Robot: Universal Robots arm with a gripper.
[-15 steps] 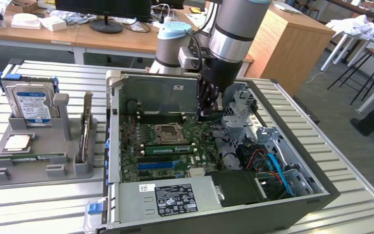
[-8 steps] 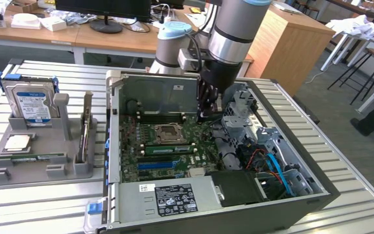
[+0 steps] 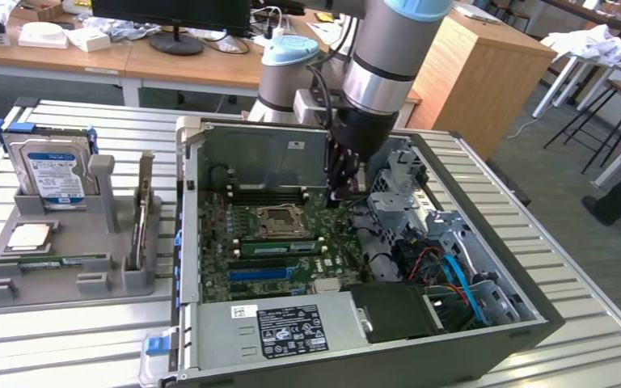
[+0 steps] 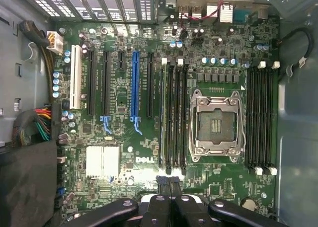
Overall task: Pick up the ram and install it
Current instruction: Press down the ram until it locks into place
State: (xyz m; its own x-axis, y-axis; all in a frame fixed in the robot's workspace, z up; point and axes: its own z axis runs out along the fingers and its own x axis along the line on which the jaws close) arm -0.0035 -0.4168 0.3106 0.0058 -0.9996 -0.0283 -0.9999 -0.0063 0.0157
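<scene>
We reach down from the far side with our one arm (image 3: 388, 56), its silver segments and blue-capped joints stacked almost upright. Our wrist (image 3: 370, 89) points straight down, and our dark tool (image 3: 343, 192) hangs below it, near the middle of the scene. Its two black fingers (image 4: 163, 183) stand pressed together, tip against tip.

exterior view: arm (image 3: 397, 48) cut off by the top edge. wrist view: gripper (image 4: 169, 181) linkage clipped at the picture's edge. hard drive (image 3: 54, 174) label too small to read (power supply sticker (image 3: 291, 331) too).
</scene>
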